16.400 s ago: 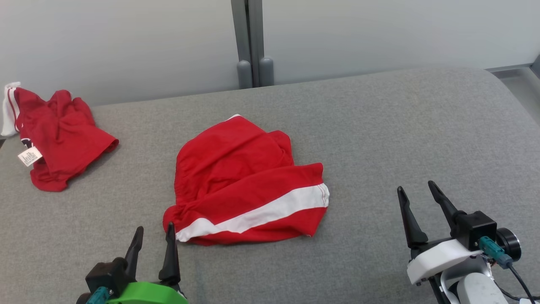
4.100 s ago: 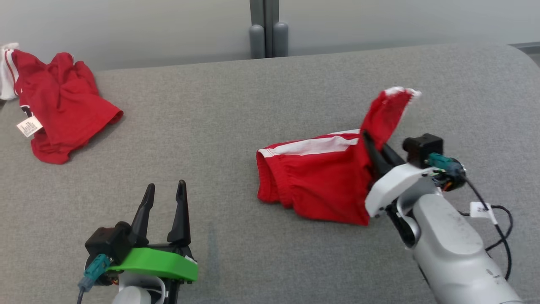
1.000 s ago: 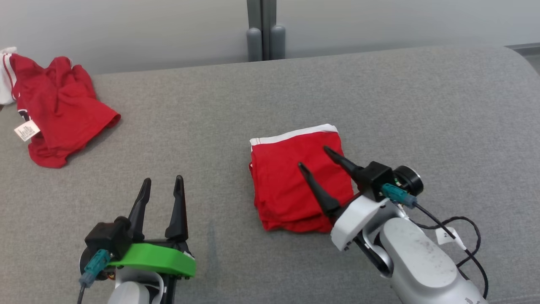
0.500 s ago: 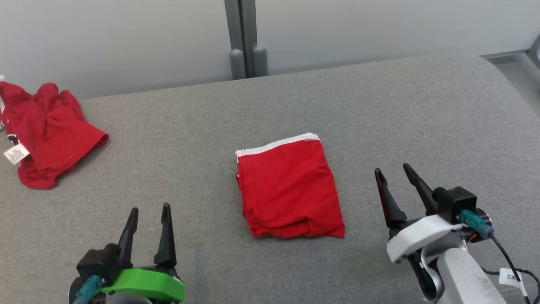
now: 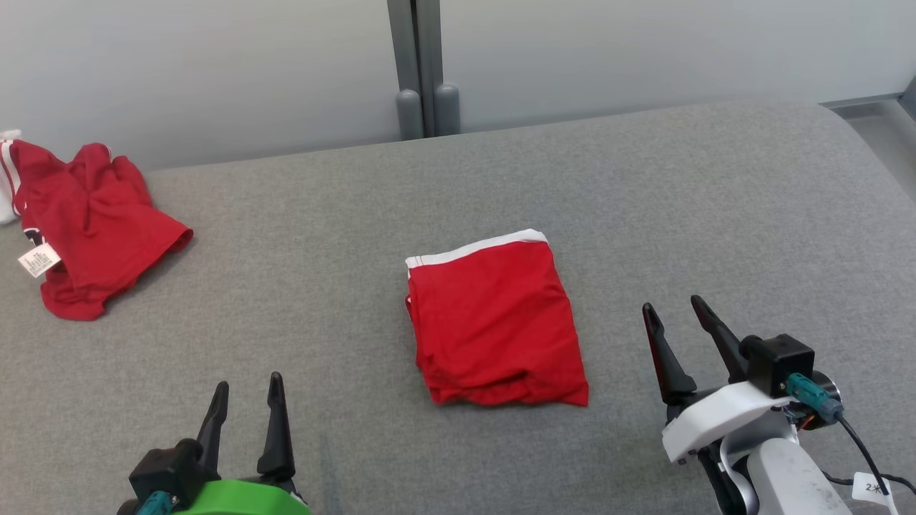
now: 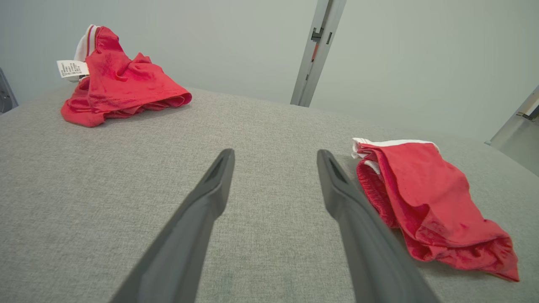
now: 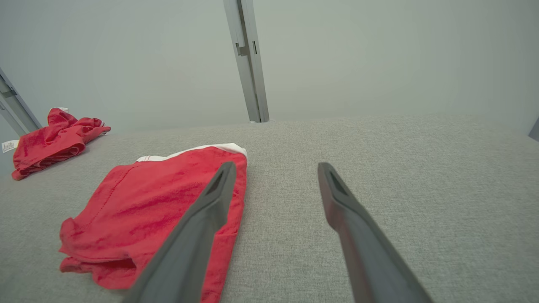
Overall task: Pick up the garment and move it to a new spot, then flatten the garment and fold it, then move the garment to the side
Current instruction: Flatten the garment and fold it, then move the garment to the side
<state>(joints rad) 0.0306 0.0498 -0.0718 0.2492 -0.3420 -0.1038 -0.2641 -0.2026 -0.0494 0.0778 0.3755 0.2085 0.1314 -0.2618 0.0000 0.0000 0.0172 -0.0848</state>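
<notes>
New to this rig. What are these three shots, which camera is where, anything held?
A wheeled robot with two arms, each ending in a two-fingered gripper. One picture is from its head camera, looking down: left gripper (green mount) at lower left, right gripper (white mount) at lower right. The other two are from wrist cameras, each looking along that gripper's dark fingers. On the grey surface lie a folded red garment with a white edge, in the middle, and a crumpled red garment at far left. Both grippers are open and hold nothing.
</notes>
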